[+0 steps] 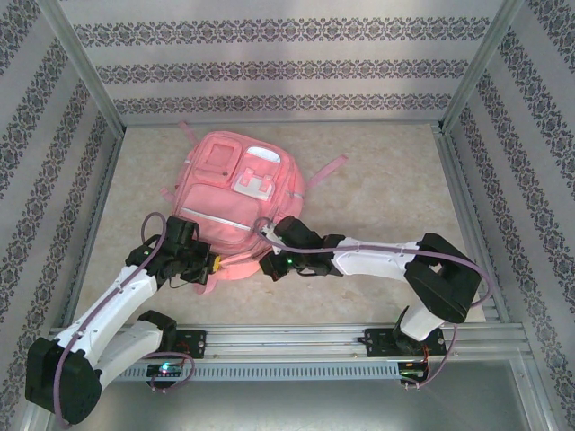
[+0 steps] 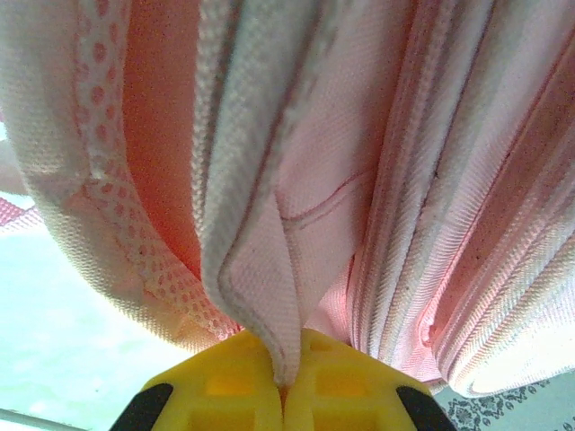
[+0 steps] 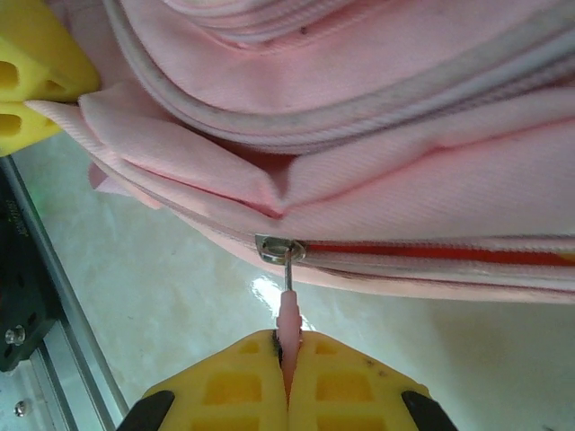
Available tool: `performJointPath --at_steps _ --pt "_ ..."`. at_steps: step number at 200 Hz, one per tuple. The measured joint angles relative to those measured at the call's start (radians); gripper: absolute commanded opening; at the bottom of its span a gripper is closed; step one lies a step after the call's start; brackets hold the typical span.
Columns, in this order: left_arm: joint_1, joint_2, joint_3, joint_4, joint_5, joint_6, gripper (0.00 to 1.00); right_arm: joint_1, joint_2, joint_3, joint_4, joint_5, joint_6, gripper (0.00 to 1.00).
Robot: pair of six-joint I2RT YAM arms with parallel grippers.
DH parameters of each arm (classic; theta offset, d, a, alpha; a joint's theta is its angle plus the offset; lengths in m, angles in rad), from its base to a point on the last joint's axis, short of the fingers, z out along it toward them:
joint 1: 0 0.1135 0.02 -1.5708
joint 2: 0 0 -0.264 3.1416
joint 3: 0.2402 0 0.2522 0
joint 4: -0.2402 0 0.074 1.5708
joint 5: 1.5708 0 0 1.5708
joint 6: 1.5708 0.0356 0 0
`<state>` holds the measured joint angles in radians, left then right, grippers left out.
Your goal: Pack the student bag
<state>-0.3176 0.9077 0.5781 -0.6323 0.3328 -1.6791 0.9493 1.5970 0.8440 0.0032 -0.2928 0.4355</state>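
The student bag [image 1: 235, 184], a large pink backpack with pale panels, lies flat mid-table with its front pockets facing up. At the bag's near edge my left gripper [image 1: 214, 263] is shut on a fold of its pale pink fabric [image 2: 269, 296], pinched between the yellow fingers [image 2: 225, 386]. My right gripper [image 1: 272, 265] is shut on the pink zip pull [image 3: 287, 314], just to the right of the left one. The metal slider [image 3: 280, 249] sits on the zip, and bright lining [image 3: 431, 253] shows along the track to its right. The left gripper's yellow fingers [image 3: 36, 72] hold the bag's edge at the upper left of the right wrist view.
The pale marbled tabletop [image 1: 386, 180] is bounded by patterned walls with metal posts. A metal rail [image 1: 296, 341] carrying the arm bases runs along the near edge, close to the bag [image 3: 54, 305]. Pink straps [image 1: 328, 169] stick out from the bag's sides.
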Motion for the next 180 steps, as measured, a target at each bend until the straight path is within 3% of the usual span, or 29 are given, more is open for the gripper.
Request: performJointPath --at_steps 117,143,180 --pt "0.034 0.016 0.037 -0.071 0.014 0.088 0.0 -0.051 -0.046 -0.069 0.002 0.004 -0.069 0.0" --pt "0.065 0.048 0.072 -0.116 0.03 0.156 0.0 -0.058 -0.046 -0.073 0.009 -0.001 -0.087 0.0" --pt "0.134 0.089 0.156 -0.212 0.034 0.303 0.08 -0.057 -0.035 -0.07 0.045 -0.036 -0.099 0.0"
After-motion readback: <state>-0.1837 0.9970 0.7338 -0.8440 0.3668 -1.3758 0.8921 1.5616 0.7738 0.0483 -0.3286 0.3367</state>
